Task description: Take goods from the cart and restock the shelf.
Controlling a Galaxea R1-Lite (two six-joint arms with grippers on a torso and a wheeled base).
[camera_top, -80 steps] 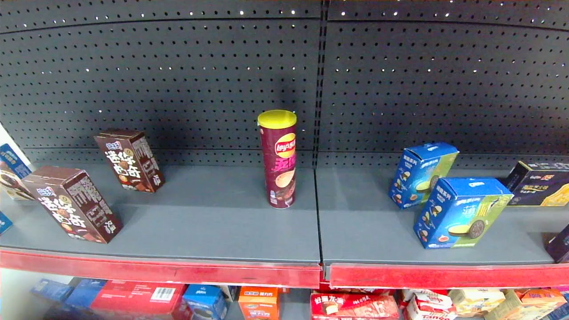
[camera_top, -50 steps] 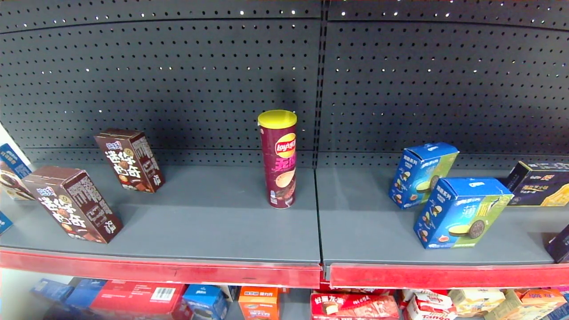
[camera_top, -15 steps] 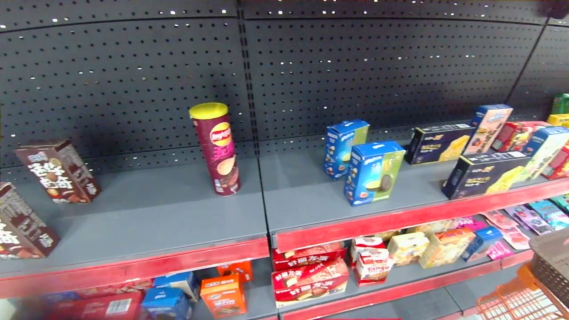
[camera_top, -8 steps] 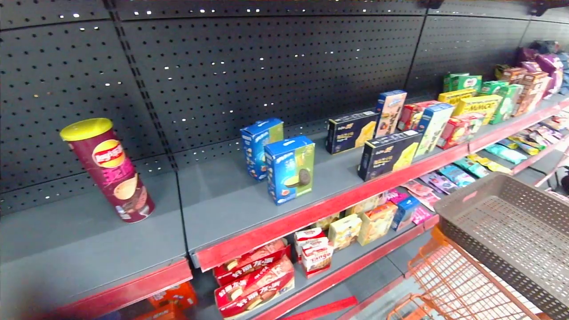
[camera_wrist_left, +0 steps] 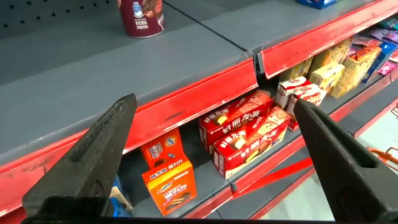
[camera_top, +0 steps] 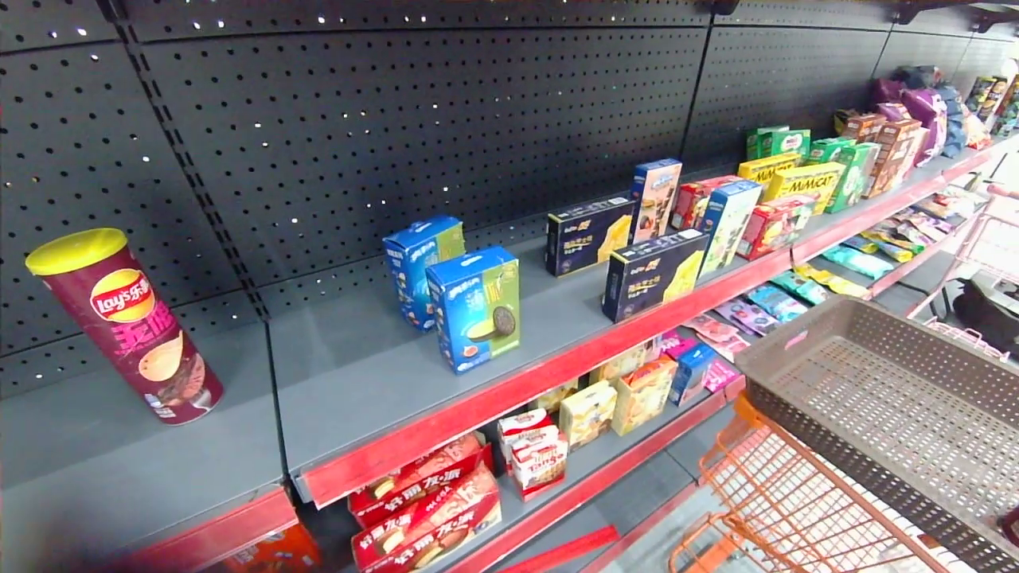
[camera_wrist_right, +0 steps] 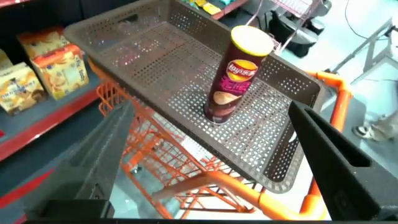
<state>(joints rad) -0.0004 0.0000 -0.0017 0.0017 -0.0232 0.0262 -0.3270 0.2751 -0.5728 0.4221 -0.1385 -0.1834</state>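
Grey shelf faces the left gripper; cart basket lies below the right gripper; both gape wide, holding nothing.

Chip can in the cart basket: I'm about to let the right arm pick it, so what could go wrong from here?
1. The chip can stands tall and upright in the basket; a nudge from the open right claw could topple it.
2. The basket's raised wall could catch the claw going in.
3. Placing it could knock the shelf can over.
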